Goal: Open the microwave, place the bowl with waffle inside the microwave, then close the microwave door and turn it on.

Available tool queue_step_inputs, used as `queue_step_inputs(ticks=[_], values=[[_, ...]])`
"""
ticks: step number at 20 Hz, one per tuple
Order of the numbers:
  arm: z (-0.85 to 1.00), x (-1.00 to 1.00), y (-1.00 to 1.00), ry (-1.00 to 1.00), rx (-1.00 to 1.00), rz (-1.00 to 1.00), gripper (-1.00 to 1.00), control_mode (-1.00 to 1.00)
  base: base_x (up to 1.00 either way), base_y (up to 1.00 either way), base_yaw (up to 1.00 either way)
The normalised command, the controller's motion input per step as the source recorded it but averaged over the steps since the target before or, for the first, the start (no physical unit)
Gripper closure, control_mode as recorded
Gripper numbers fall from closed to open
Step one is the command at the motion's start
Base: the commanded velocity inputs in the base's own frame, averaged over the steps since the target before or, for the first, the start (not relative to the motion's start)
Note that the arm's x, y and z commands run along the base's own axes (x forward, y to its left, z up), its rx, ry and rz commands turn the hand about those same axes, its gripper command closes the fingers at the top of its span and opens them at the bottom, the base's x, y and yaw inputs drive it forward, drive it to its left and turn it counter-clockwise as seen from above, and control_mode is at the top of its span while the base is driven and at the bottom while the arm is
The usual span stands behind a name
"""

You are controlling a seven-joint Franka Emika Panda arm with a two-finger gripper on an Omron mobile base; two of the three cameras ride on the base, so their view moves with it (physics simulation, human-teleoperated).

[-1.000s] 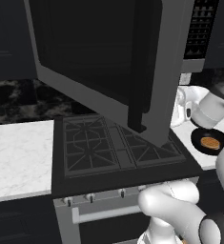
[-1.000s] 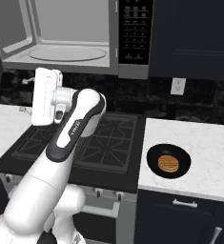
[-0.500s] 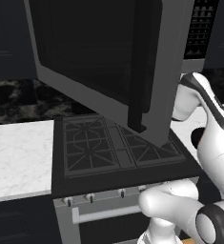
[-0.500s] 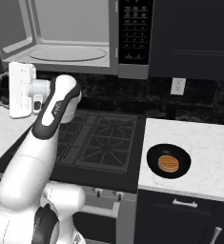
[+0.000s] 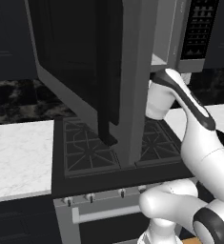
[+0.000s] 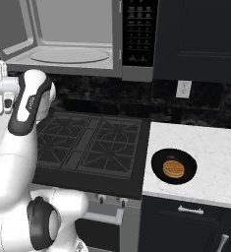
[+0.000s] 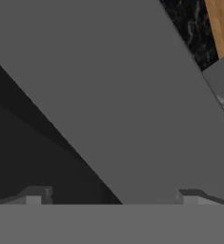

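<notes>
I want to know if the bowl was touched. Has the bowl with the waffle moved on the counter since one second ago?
No. In the right base view the bowl with the waffle sits on the same spot of the white counter, just right of the stove.

The microwave (image 6: 77, 39) looks like dull grey metal, smooth inside. The microwave door (image 5: 85, 62) has dark, shiny glass. The counter (image 6: 205, 162) looks like white marble with grey veins. The bowl (image 6: 174, 166) is black and a bit shiny. The waffle (image 6: 174, 169) looks bumpy and golden. The stove (image 6: 87, 142) is matt black.

Even, flat rendered light, soft shadows, no glare or blur.
</notes>
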Motion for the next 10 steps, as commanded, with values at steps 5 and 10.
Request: queue_step_inputs(ticks=[5, 10], values=[[-0.02, 0.0, -0.03, -0.03, 0.01, 0.0, -1.0, -1.0, 0.0, 0.0, 0.0], [-0.01, -0.1, -1.0, -0.22, 0.0, -0.03, -1.0, -1.0, 0.0, 0.0, 0.0]])
